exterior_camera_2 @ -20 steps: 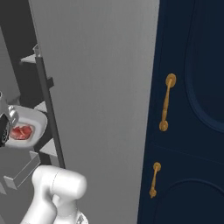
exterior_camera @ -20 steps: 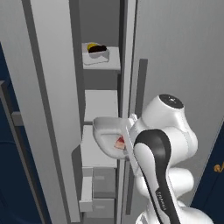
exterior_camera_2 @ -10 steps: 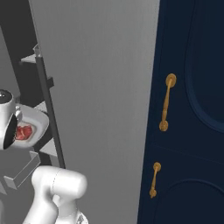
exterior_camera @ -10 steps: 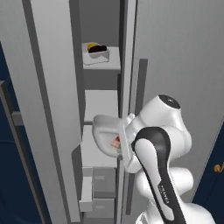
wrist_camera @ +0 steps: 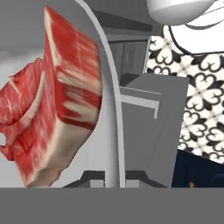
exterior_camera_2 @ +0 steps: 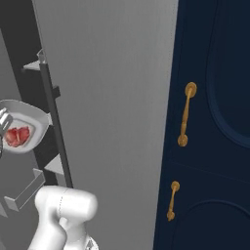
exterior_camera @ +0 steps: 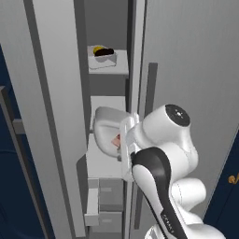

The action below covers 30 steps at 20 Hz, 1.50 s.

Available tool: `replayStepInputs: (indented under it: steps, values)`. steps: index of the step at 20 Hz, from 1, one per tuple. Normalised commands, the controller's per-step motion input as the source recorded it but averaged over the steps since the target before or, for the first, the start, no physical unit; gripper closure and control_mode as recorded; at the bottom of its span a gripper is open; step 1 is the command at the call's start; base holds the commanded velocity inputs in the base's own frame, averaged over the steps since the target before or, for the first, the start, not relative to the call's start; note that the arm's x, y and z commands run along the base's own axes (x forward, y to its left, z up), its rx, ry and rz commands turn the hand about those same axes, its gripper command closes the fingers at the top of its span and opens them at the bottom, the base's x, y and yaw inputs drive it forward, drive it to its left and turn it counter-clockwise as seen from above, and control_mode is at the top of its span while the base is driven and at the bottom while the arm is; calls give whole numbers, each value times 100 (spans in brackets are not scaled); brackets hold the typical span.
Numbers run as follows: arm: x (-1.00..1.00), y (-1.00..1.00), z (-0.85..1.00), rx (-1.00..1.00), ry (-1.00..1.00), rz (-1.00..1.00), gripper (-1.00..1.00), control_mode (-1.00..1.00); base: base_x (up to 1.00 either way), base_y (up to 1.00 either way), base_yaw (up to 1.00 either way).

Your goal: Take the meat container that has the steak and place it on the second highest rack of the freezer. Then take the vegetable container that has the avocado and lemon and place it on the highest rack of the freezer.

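The meat container [exterior_camera: 105, 125], a white bowl, hangs tilted on its side in front of the open freezer's light-grey shelf boards. My gripper [exterior_camera: 125, 140] is shut on its near rim. The red marbled steak [exterior_camera_2: 17, 136] lies against the bowl's wall [exterior_camera_2: 34, 122]; in the hand view the steak [wrist_camera: 48, 100] is close up beside the white rim [wrist_camera: 111, 113]. The vegetable container [exterior_camera: 102, 57] with the yellow lemon [exterior_camera: 97, 49] and dark avocado [exterior_camera: 106, 52] sits on the uppermost shelf board in view [exterior_camera: 116, 67]. One board [exterior_camera: 108, 101] lies just above the held bowl, another [exterior_camera: 100, 161] below it.
Grey drawers [exterior_camera: 109, 196] stand partly pulled out under the shelves. The grey freezer door [exterior_camera_2: 107, 97] stands to the right of the opening. Navy cabinets [exterior_camera_2: 219, 146] with gold handles [exterior_camera_2: 185, 114] lie further right. My elbow [exterior_camera: 170, 126] sits close to the opening's right edge.
The bowl with the steak has risen a little and shifted slightly to the left, still in my grip. The vegetable container has not moved.
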Motion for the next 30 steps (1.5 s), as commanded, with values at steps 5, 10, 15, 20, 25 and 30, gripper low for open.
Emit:
replayStepInputs:
  steps: [5, 10, 15, 20, 25, 30]
  values:
    - [10, 0, -15, 17, -6, -7, 100, -100, 0, 0, 0]
    - [36, -1, -29, 19, 0, -7, 100, -100, 0, 0, 0]
    - [10, 2, -36, 7, -7, -6, 100, -100, 0, 0, 0]
    - [0, 13, -10, 5, -17, -2, 100, -100, 0, 0, 0]
    - [-3, 0, 0, 17, -8, 0, 100, -100, 0, 0, 0]
    - [0, 2, -9, 15, 0, 0, 100, -100, 0, 0, 0]
